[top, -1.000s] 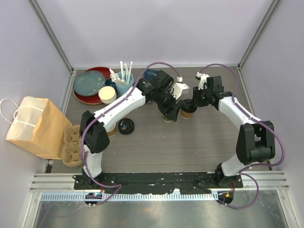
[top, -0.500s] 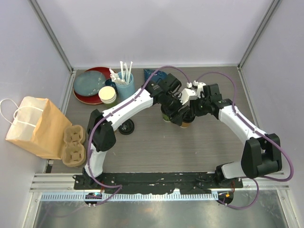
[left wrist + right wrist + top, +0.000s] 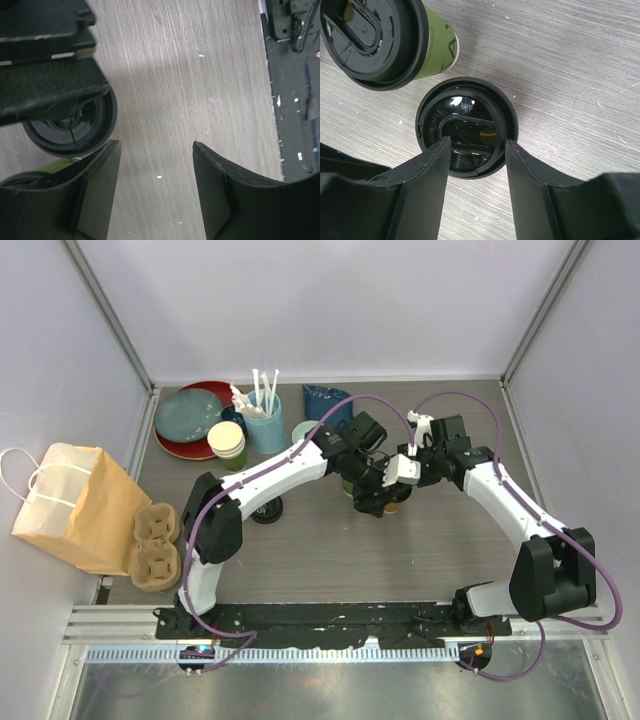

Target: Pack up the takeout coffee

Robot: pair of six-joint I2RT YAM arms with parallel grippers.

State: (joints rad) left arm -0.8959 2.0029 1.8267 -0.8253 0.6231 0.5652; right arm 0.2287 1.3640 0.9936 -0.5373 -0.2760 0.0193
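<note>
We judge the pick-up is not yet made. Our right gripper point(image 3: 476, 142), fingers spread, hangs directly over one lidded coffee cup point(image 3: 466, 107). The green lidded cup point(image 3: 385, 40) stands just beside it. Our left gripper point(image 3: 155, 147), also spread, holds nothing. Next we should lower and close. We count two lidded cups, one pulp carrier point(image 3: 155, 545) and one paper bag point(image 3: 70, 505).

Grey table point(image 3: 330, 560): green cup point(image 3: 375, 40), brown cup point(image 3: 465, 107) side by side; plates point(image 3: 185, 415), carrier point(image 3: 155, 545) left.

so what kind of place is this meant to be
Probably a staged café takeout counter rather than a real shop. There's a green cup and a brown cup, both lidded, a paper bag with a pulp cup carrier beside it, and stacked plates at the back.
</note>
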